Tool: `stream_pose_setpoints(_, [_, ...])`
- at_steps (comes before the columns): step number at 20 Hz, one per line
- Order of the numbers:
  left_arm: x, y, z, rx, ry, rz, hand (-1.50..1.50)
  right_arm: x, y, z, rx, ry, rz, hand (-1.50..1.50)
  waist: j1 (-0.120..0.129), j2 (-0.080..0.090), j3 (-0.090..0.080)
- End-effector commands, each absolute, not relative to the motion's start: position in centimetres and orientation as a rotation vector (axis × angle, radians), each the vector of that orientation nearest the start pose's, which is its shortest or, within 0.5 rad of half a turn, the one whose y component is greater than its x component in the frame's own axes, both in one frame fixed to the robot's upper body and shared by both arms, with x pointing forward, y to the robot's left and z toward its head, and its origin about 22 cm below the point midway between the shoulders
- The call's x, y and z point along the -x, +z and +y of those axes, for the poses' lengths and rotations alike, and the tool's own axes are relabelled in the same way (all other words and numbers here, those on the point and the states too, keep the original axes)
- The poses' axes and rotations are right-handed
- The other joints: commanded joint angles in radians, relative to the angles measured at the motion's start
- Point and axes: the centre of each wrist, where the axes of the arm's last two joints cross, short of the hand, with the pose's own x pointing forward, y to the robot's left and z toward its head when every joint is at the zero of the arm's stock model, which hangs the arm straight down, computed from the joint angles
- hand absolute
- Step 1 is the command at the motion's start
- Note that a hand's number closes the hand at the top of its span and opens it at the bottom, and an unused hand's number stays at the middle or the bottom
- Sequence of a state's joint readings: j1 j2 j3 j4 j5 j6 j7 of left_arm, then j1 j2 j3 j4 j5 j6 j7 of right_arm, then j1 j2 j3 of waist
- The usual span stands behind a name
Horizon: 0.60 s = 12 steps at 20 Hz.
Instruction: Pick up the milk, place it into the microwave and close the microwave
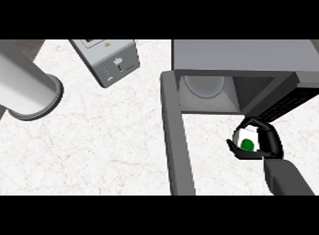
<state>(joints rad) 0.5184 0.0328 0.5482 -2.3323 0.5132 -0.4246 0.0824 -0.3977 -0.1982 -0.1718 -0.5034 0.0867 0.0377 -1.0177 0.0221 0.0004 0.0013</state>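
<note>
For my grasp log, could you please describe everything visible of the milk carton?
The milk carton is white, cardboard-like, with a peaked top and a round green mark on its face. The right hand holds it, black fingers curled round it, hiding its sides. It is in front of the open microwave, by the opening's right side, not yet inside.

No words or numbers can be read. The grey appliance (112, 62) at the back of the tabletop (100, 147) bears a small yellow warning triangle (108, 45) and white symbols too small to make out. The milk carton (247, 143) shows a plain green round mark.
</note>
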Motion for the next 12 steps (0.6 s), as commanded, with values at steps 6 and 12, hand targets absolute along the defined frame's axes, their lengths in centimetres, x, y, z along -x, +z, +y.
stream_pose_setpoints(6, [-6.2, 14.4, 34.4, -0.096, 0.079, -1.954, -1.50, -29.9, -9.4, -26.2, -0.123, 0.257, -1.977, 1.50, -0.022, -0.005, -0.002])
stream_pose_setpoints(12, [-4.2, 13.4, 34.3, -0.130, 0.091, -1.923, -1.50, -30.7, -5.5, -23.7, -0.048, 0.256, -1.993, 1.50, -0.017, -0.006, -0.002])
